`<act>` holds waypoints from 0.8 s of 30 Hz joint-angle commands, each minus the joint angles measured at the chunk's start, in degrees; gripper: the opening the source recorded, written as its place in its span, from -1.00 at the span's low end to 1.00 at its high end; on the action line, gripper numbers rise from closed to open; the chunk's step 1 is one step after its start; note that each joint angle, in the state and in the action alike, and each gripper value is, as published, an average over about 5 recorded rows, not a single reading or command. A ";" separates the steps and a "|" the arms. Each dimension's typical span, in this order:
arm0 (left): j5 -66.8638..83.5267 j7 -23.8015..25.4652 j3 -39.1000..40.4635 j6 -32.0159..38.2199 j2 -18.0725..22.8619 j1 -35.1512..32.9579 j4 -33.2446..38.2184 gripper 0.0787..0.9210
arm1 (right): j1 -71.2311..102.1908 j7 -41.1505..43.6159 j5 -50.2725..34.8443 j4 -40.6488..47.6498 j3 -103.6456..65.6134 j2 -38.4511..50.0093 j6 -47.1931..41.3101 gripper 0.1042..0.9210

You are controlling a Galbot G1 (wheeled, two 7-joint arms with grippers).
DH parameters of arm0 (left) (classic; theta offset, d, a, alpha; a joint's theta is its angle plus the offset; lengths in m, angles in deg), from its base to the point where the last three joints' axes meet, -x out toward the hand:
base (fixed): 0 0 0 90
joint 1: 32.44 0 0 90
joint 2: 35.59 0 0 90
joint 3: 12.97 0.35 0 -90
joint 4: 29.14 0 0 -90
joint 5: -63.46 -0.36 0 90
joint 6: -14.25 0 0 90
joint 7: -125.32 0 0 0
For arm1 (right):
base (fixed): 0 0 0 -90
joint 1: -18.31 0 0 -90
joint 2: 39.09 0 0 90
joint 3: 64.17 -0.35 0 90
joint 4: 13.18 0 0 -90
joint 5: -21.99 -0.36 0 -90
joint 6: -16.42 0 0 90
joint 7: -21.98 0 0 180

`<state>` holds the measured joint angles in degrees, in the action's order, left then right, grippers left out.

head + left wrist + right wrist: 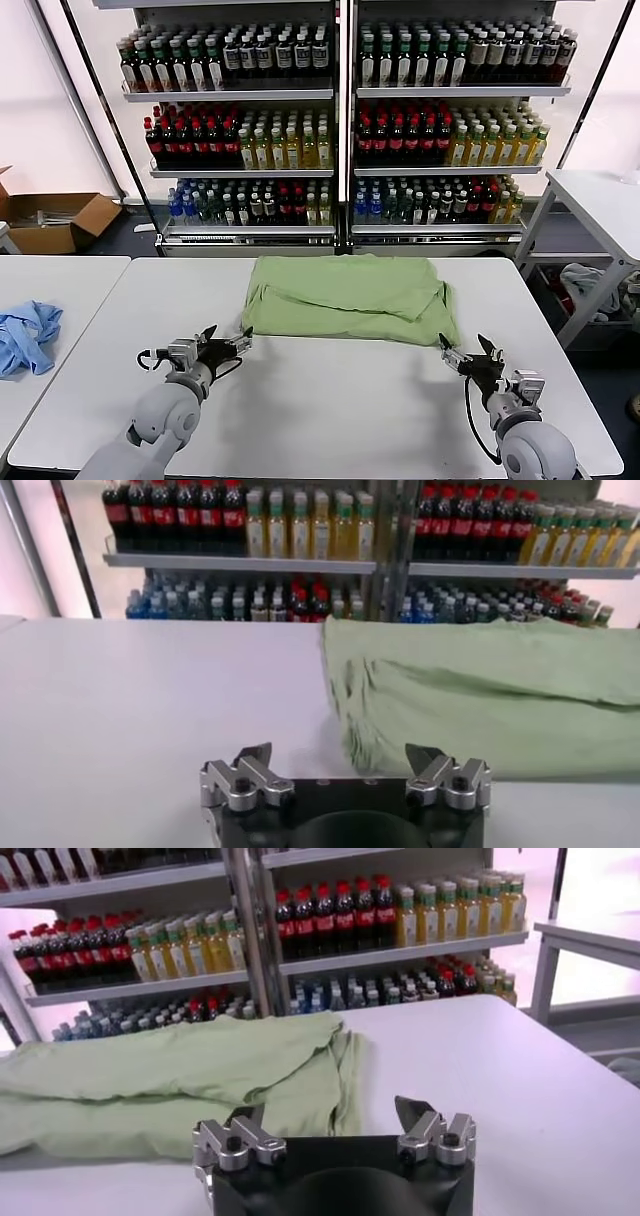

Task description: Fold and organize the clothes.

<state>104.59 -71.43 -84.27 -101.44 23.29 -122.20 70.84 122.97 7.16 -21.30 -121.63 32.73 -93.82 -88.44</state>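
Light green shirt (350, 297) lies folded into a rough rectangle on the far half of the white table (330, 400), centred left to right, its layers rumpled along the near right edge. No print or collar visible from here.

Left gripper (228, 342) sits low over the table just off the shirt's near left corner, jaws spread wide, nothing between them. In the left wrist view the gripper (340, 762) faces the shirt's (480, 695) folded edge.

Right gripper (462, 352) hovers by the near right corner, also gaping and empty; whether a fingertip touches the cloth is unclear.

Light blue garment (27, 335) crumpled on the neighbouring table, far left. Bottle shelves (340, 120) behind.
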 commanded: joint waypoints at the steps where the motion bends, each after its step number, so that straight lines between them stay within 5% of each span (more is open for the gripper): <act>1: 0.54 0.67 1.39 0.32 1.53 2.78 -3.13 0.77 | -1.20 0.10 0.07 1.09 0.51 -0.58 0.21 0.70; 12: 0.39 1.52 3.02 0.27 2.63 5.36 -7.13 0.21 | -4.41 0.55 3.31 4.60 3.06 -0.86 -3.58 0.15; 24: -0.02 3.28 3.87 0.12 2.09 5.68 -6.83 -0.10 | -7.53 0.97 4.82 7.49 5.60 -1.08 -6.45 -0.53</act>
<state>104.83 -68.97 -80.79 -101.24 25.54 -116.94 64.62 116.78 7.96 -17.35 -115.47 37.49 -94.80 -93.48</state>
